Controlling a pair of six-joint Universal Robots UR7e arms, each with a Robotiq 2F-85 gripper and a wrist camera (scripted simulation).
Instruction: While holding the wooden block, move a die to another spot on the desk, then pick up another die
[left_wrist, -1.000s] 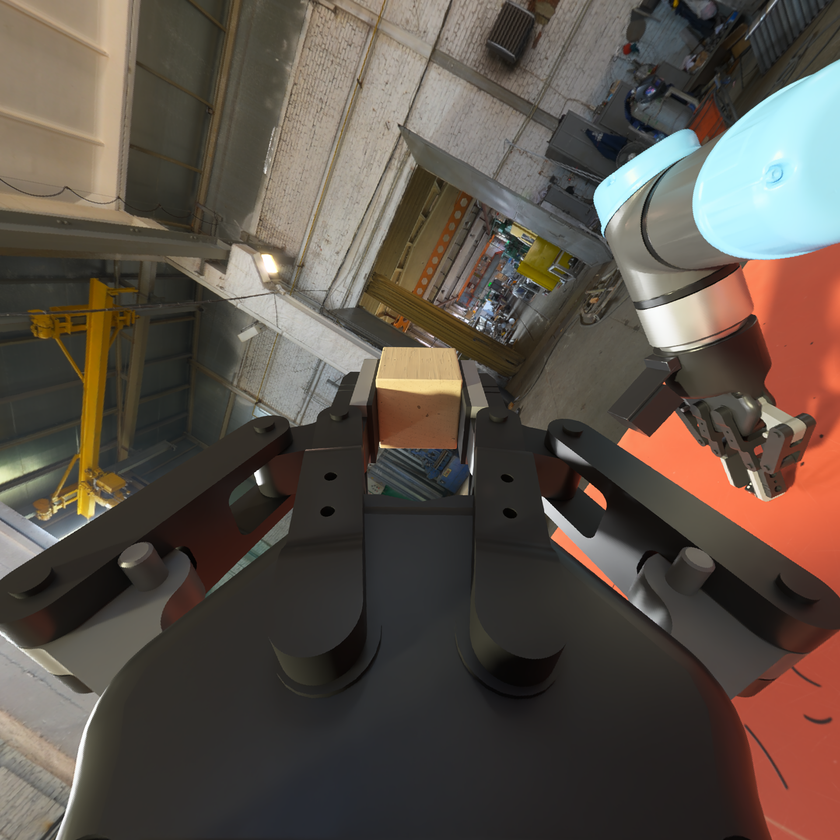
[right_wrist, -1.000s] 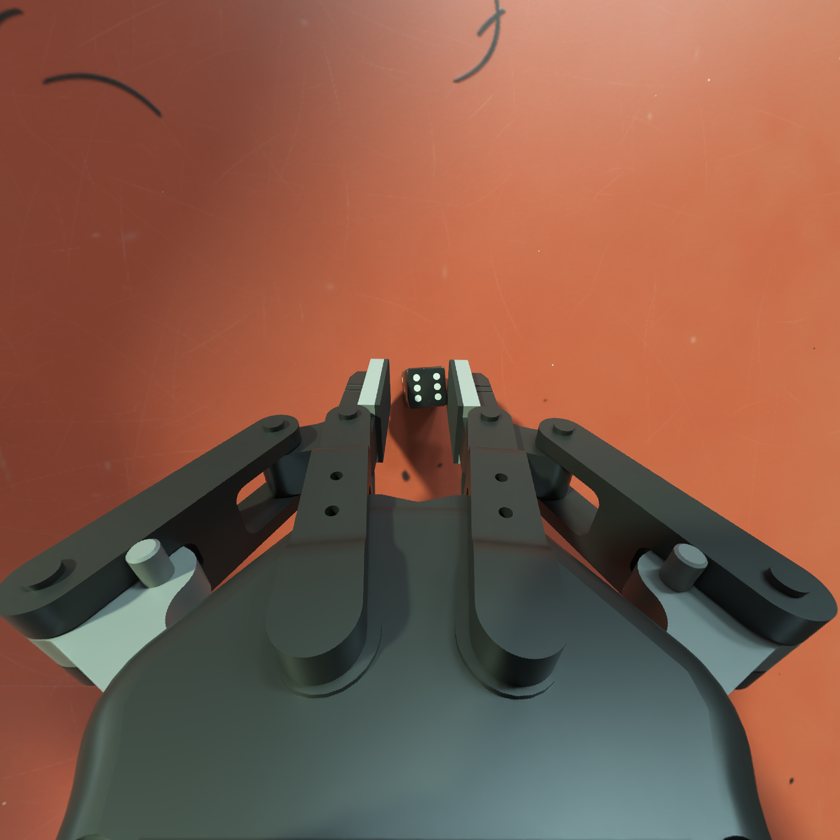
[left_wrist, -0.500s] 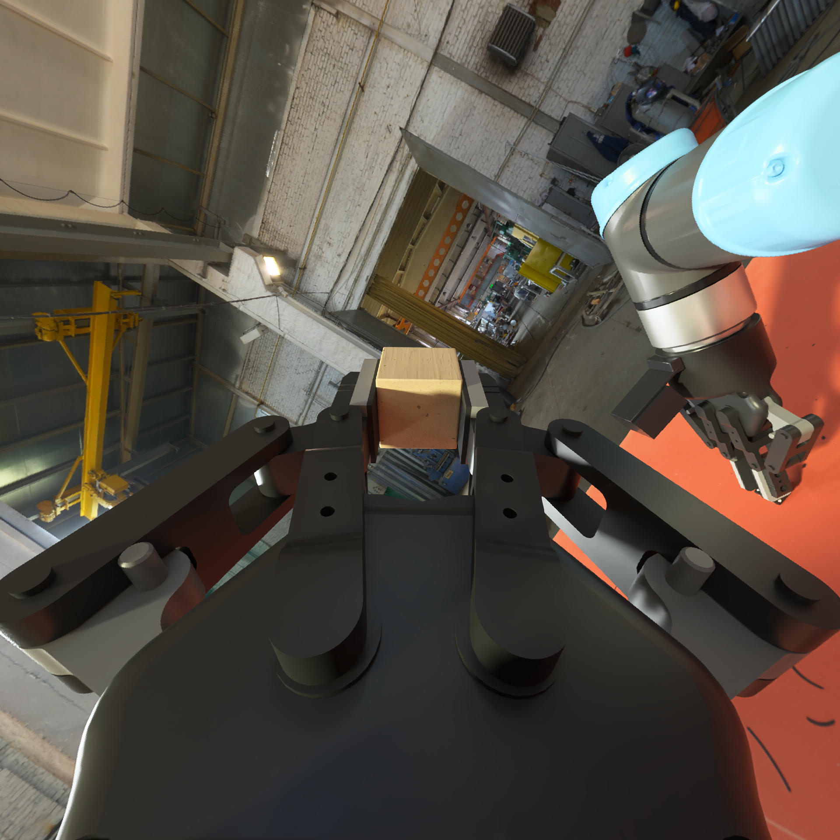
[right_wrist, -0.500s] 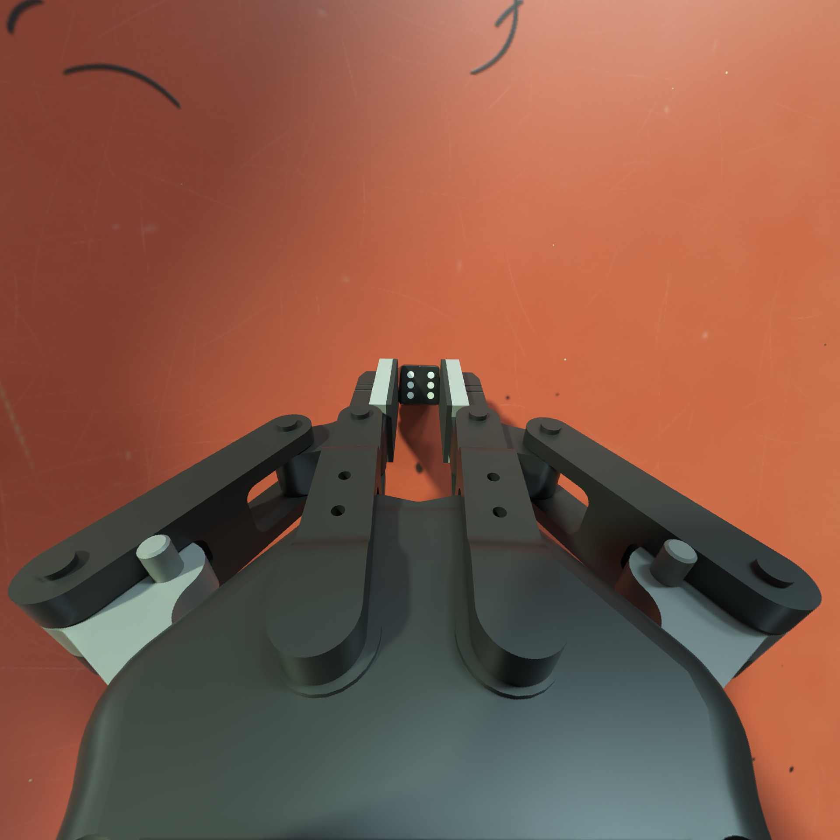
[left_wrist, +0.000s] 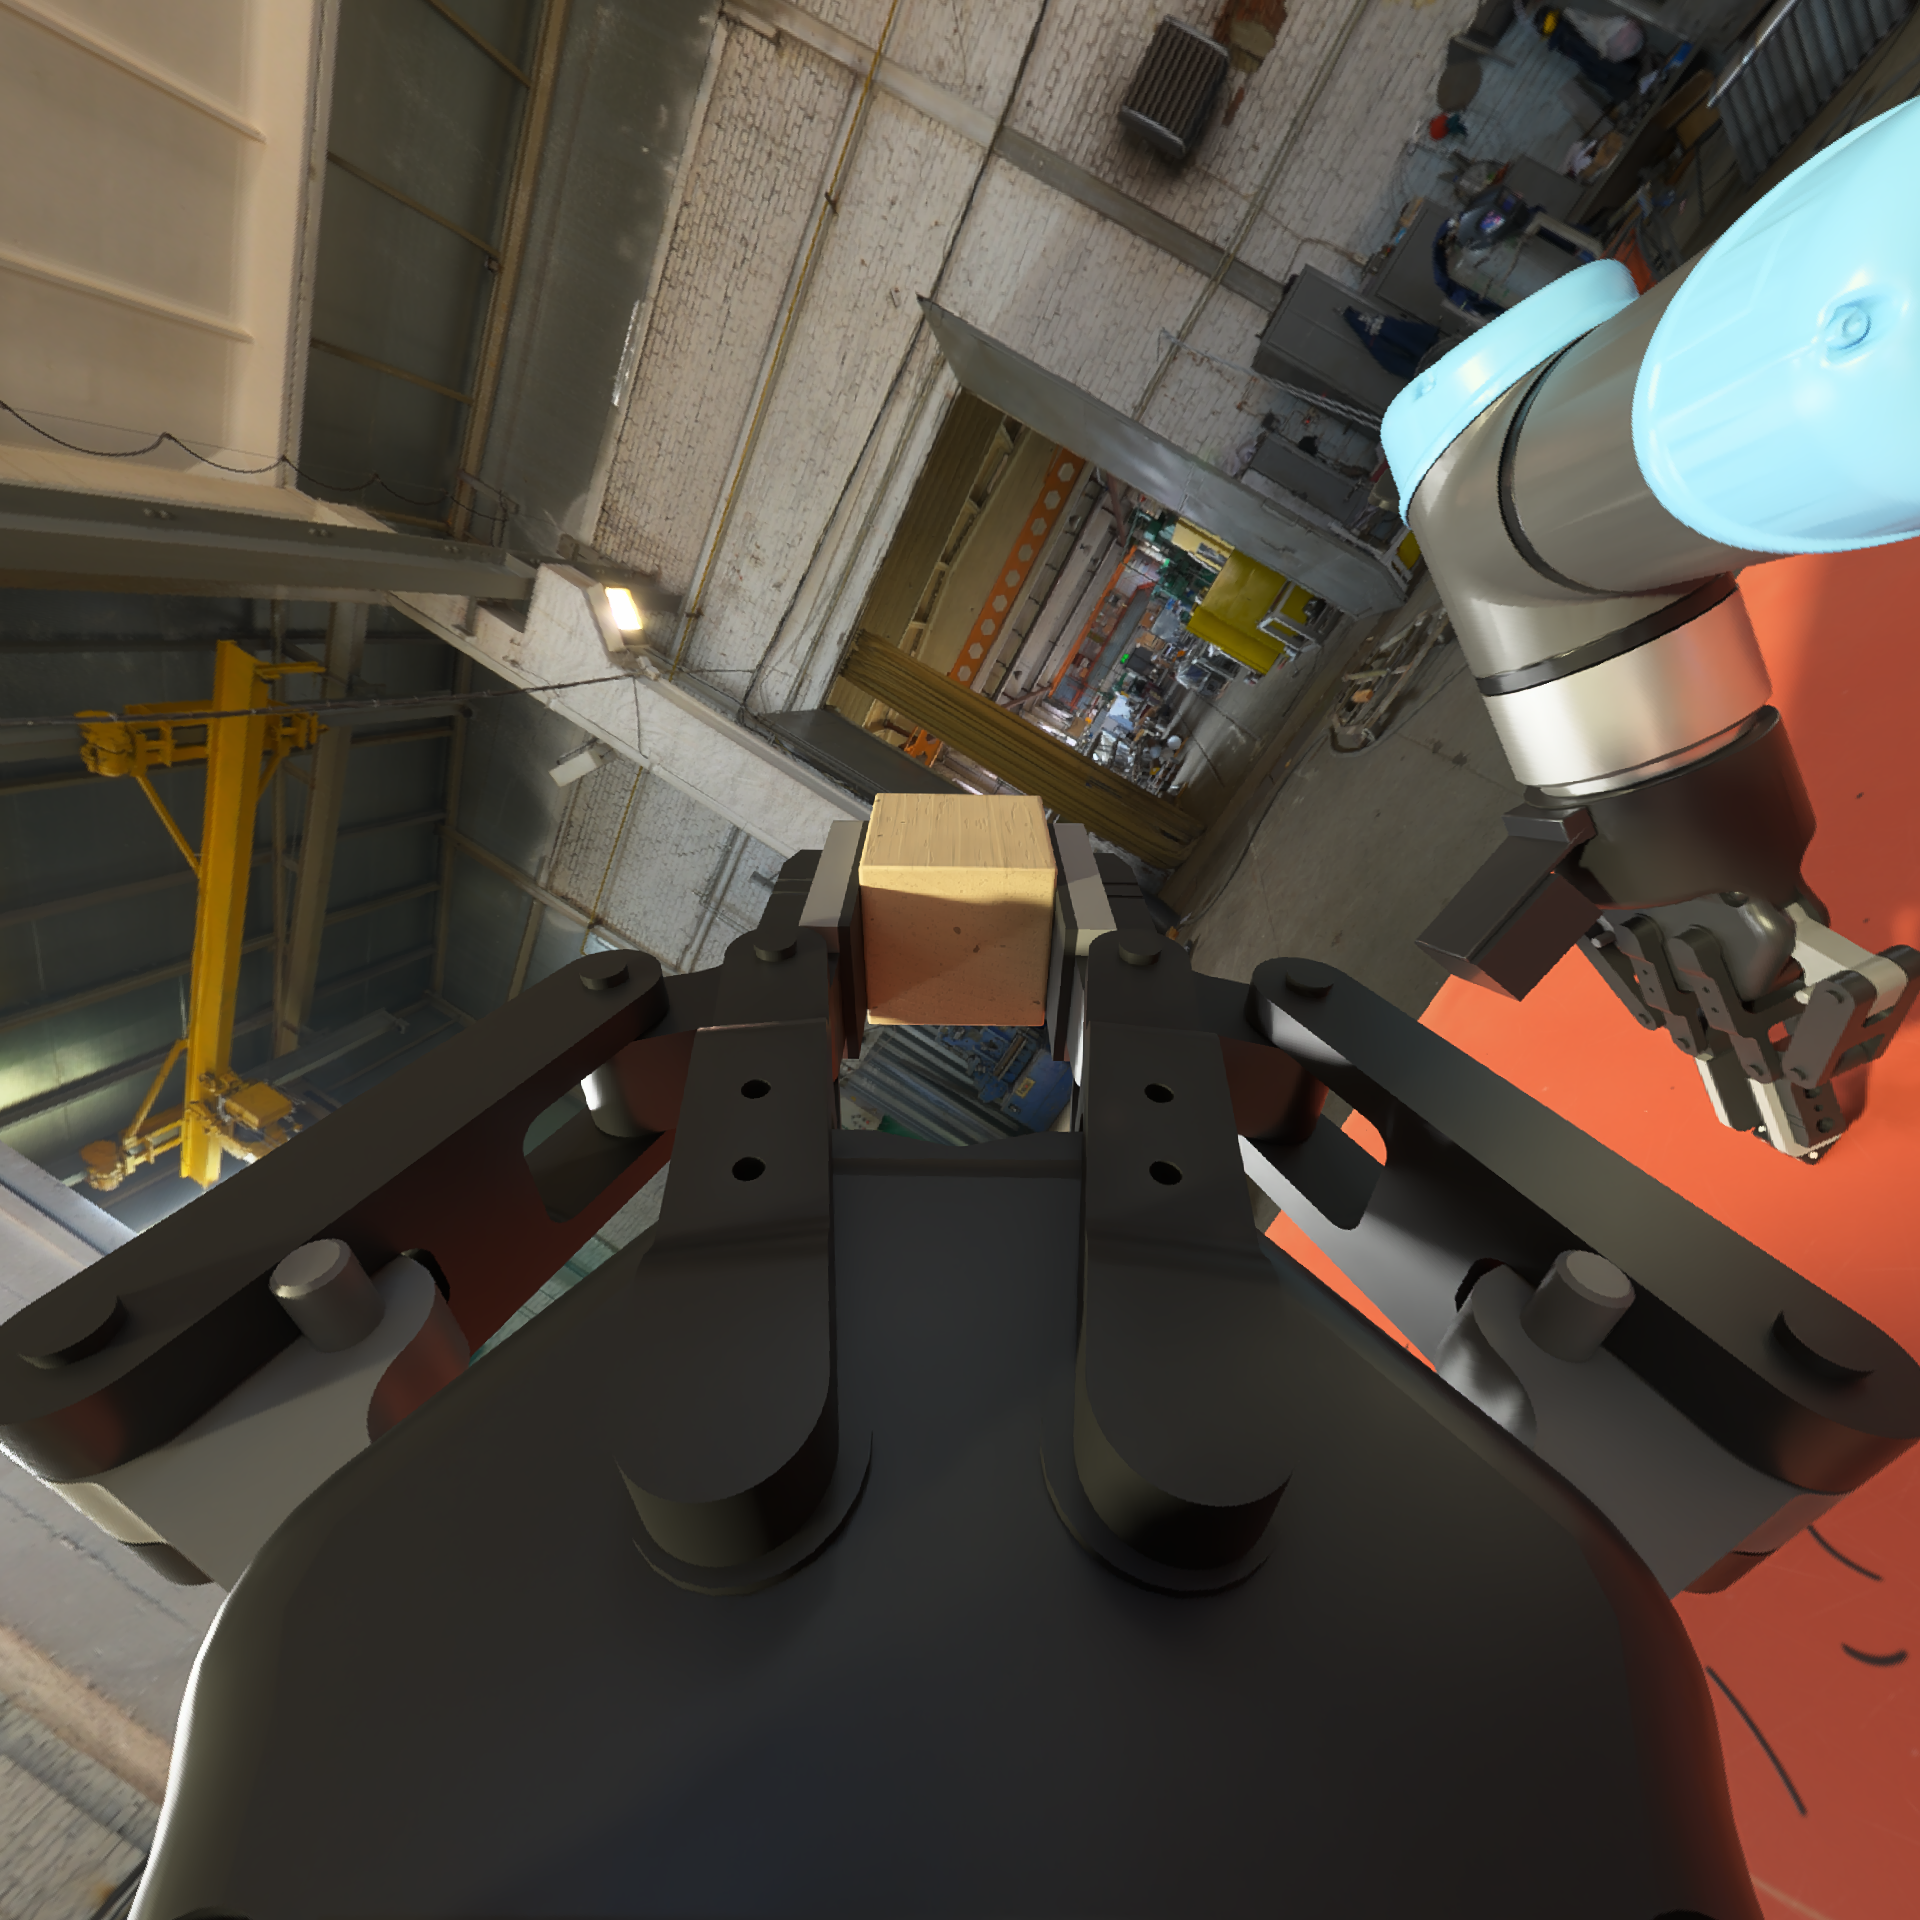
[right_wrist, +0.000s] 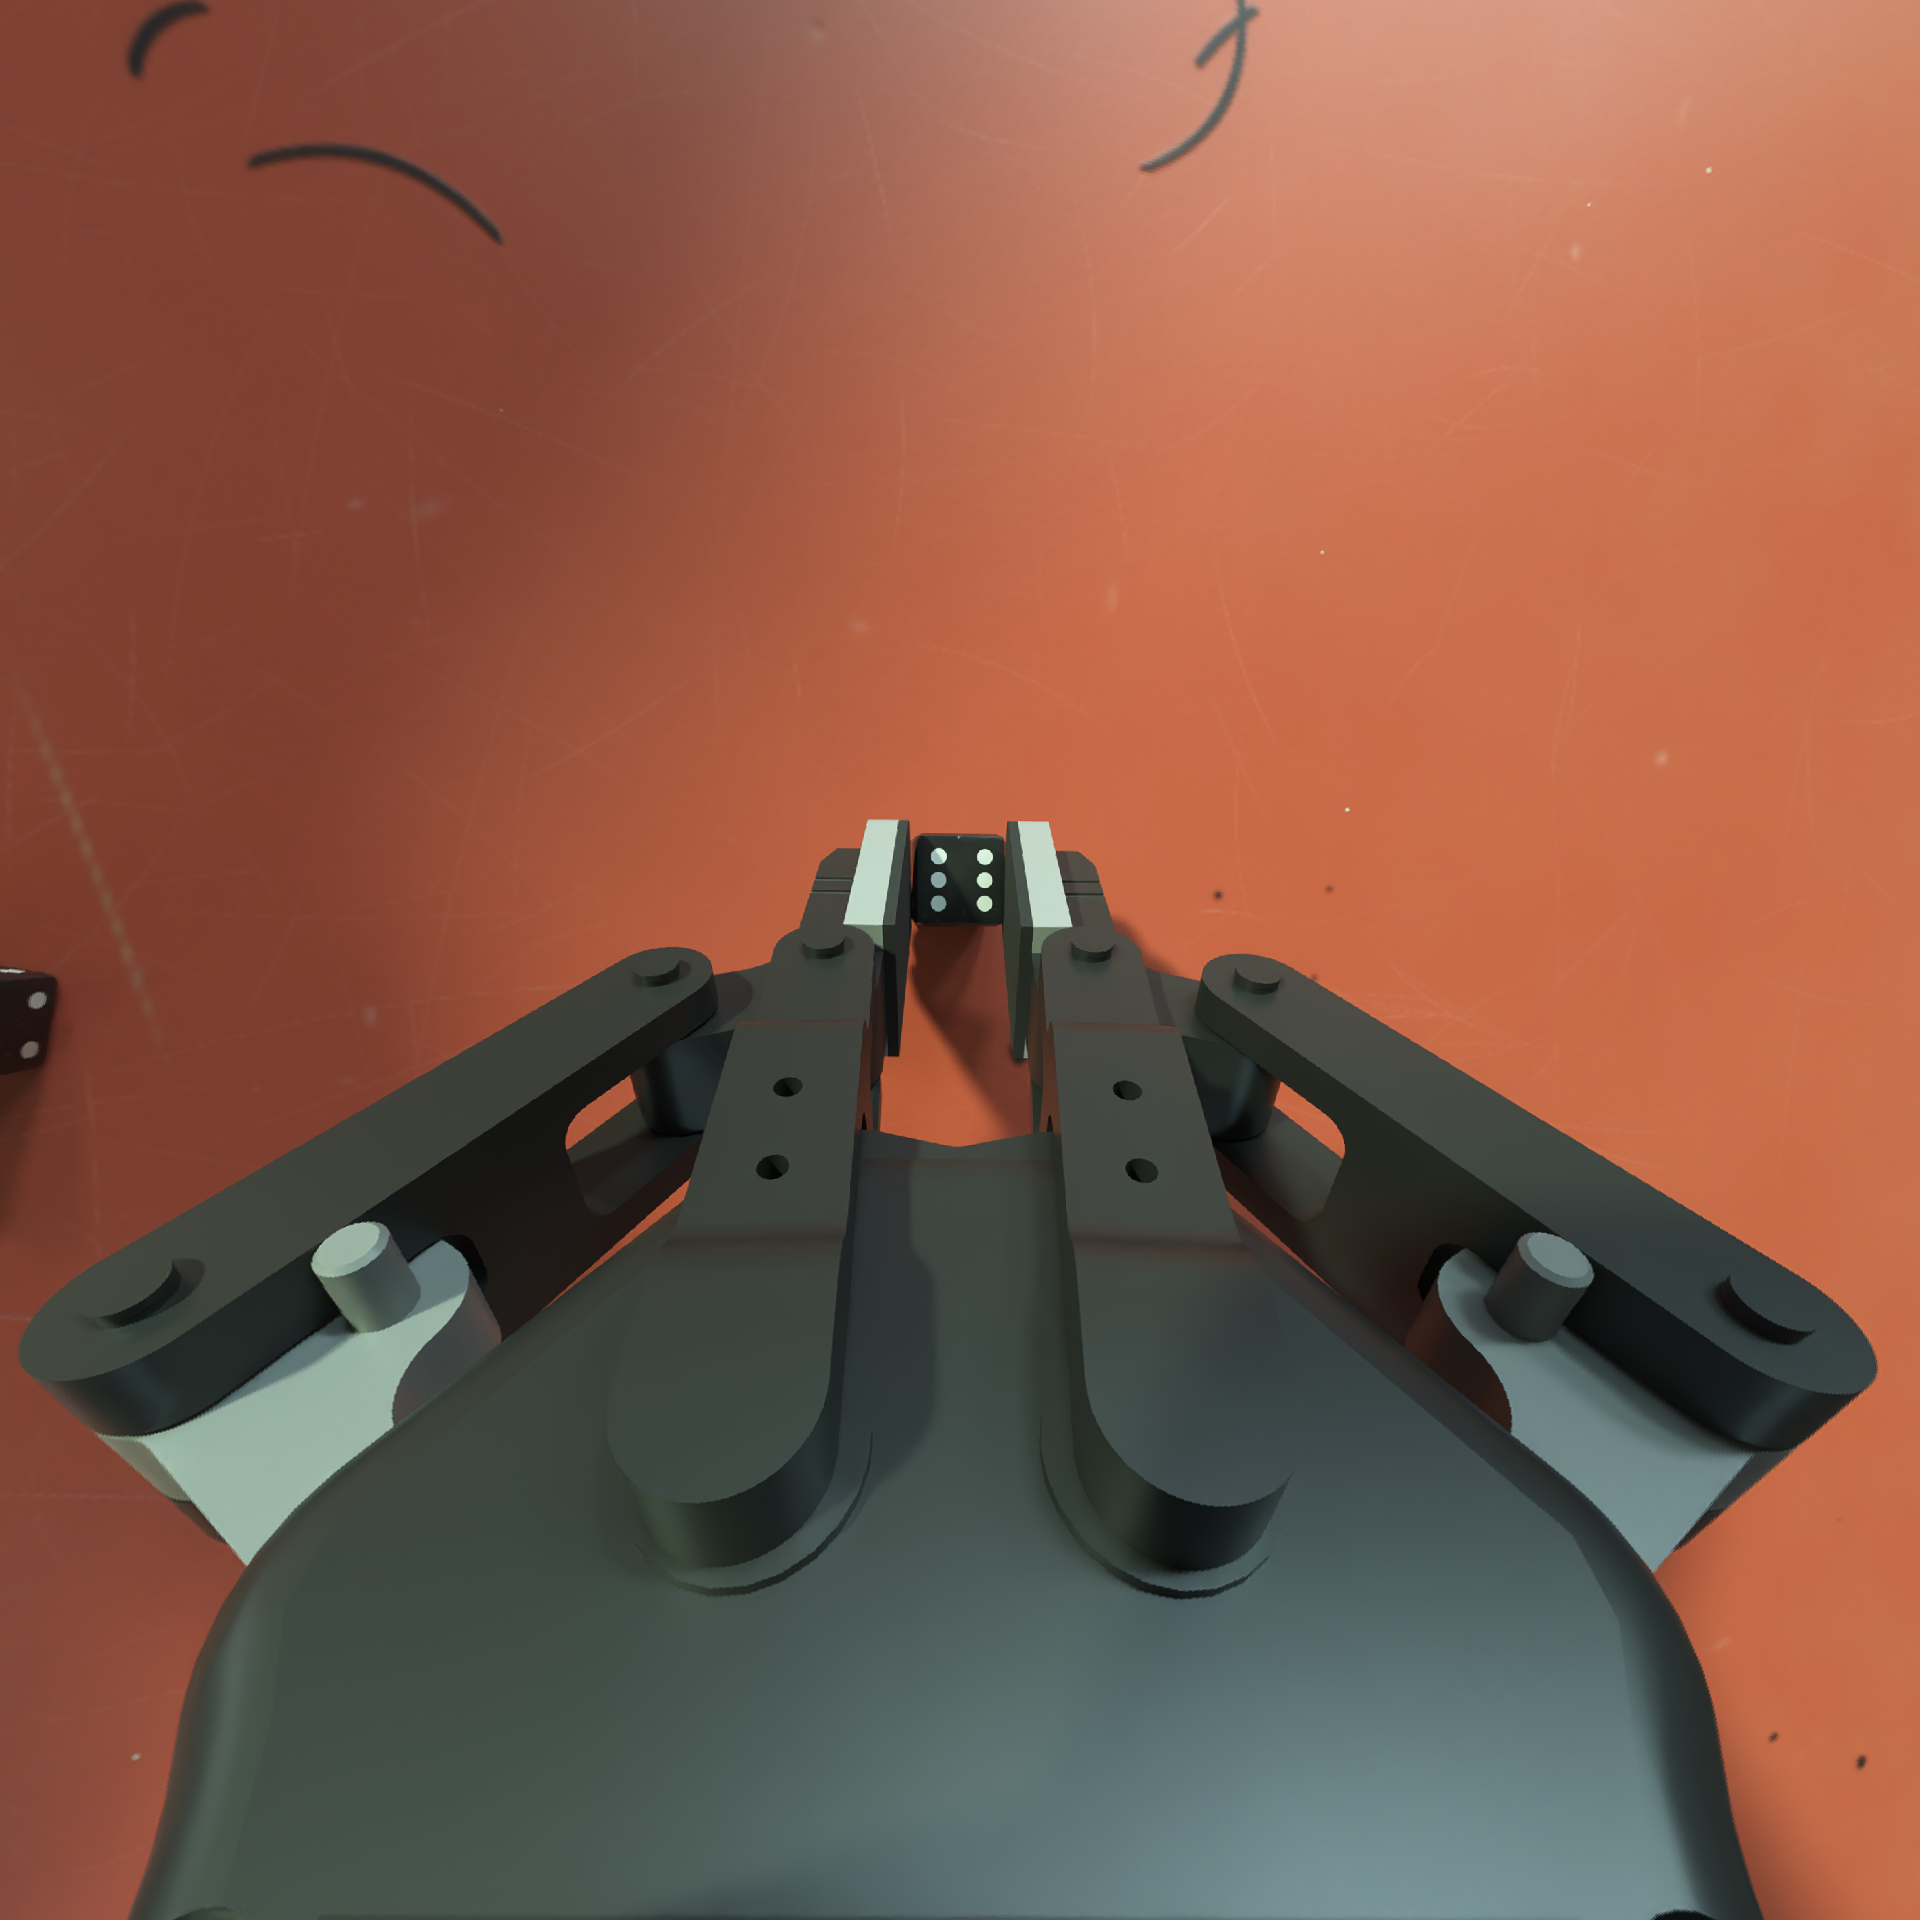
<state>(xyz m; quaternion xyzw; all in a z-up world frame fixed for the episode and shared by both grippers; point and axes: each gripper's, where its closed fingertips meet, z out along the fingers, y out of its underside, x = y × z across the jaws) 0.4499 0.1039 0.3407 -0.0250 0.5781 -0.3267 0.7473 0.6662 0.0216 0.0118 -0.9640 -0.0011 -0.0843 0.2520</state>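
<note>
Black with pale pips, the die (right_wrist: 958, 879) sits pinched between the right gripper (right_wrist: 957, 883) pads above the orange desk (right_wrist: 1351, 520). The left gripper (left_wrist: 956, 920) clamps the wooden block (left_wrist: 956, 914) aloft. A narrow grip might let the die twist loose; a second die (right_wrist: 23, 1018) lies far left.

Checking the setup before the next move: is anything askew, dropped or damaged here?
Nothing stands out. The wooden block sits square in the left end effector, the black die sits straight between the right end effector's fingers, and a second die lies on the orange desk, which shows only dark scuffs.
</note>
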